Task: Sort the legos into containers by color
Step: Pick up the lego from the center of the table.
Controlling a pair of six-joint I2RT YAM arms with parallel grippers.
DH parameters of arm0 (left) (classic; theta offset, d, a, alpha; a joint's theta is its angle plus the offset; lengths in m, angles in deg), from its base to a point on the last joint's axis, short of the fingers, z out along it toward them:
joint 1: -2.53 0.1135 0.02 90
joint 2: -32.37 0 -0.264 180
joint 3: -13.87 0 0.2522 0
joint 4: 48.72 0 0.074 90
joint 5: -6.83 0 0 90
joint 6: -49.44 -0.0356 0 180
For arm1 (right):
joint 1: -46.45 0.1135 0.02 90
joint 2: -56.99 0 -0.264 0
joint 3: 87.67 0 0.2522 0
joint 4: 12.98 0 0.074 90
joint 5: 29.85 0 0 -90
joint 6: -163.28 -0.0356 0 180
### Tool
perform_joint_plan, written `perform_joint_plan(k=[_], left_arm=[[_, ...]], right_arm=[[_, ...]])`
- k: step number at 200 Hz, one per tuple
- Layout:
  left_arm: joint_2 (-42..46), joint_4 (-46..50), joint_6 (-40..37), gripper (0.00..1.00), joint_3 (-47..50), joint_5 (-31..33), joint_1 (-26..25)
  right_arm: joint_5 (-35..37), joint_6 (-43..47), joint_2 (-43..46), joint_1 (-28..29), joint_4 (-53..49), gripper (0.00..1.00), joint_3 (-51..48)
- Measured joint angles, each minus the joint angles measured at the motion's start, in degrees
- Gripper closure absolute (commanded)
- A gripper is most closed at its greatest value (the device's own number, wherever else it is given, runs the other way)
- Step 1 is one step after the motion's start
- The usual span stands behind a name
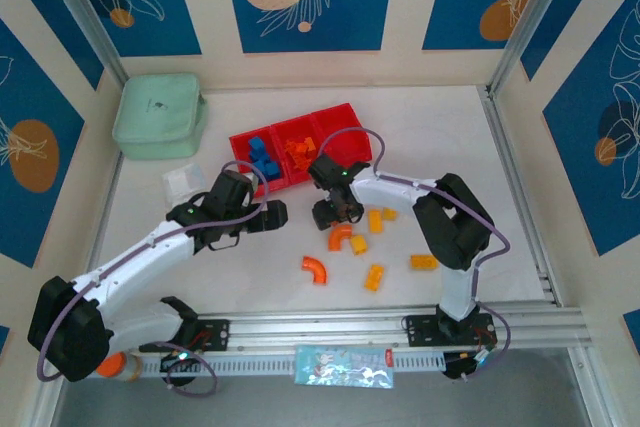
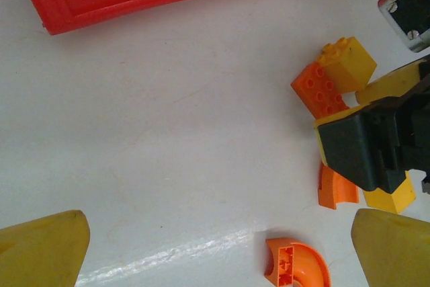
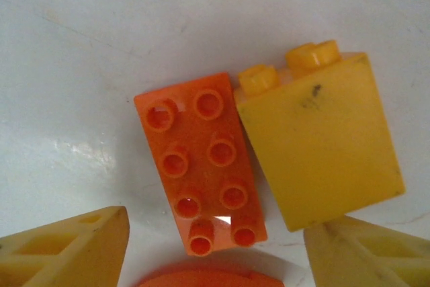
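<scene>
Top view: showed red tray [image 1: 240, 142] at far centre, blue legos [image 1: 262, 159] in left compartment, orange legos [image 1: 297, 150] in middle; loose legos [image 1: 375, 277] on table [image 1: 450, 147]; left gripper [image 1: 275, 215] and right gripper [image 1: 335, 215] close together near tray, jaw state unclear.
Left wrist view: revealed left jaws wide open, empty, near orange arch [image 2: 299, 267].
Right wrist view: revealed right jaws apart, straddling orange flat brick [image 3: 201, 166], not clamped; yellow brick [image 3: 322, 146] touching it.
</scene>
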Motion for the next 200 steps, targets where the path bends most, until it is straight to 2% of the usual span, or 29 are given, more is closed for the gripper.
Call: perform_joint_plan(k=[55,129,200], left_arm=[[0.0,-0.4,0.2,0.01,0.2,0.0,0.0],[-0.7,-0.8,1.1,0.01,0.2,0.0,0.0],[-0.6,0.0,1.0,0.01,-0.5,0.0,0.1]], right_arm=[[0.7,-1.4,-1.8,2.3,0.1,0.49,0.1],[1.6,-1.6,-2.3,2.5,-0.2,0.65,0.9],[1.1,-0.6,-1.1,2.8,-0.5,0.67,3.7]])
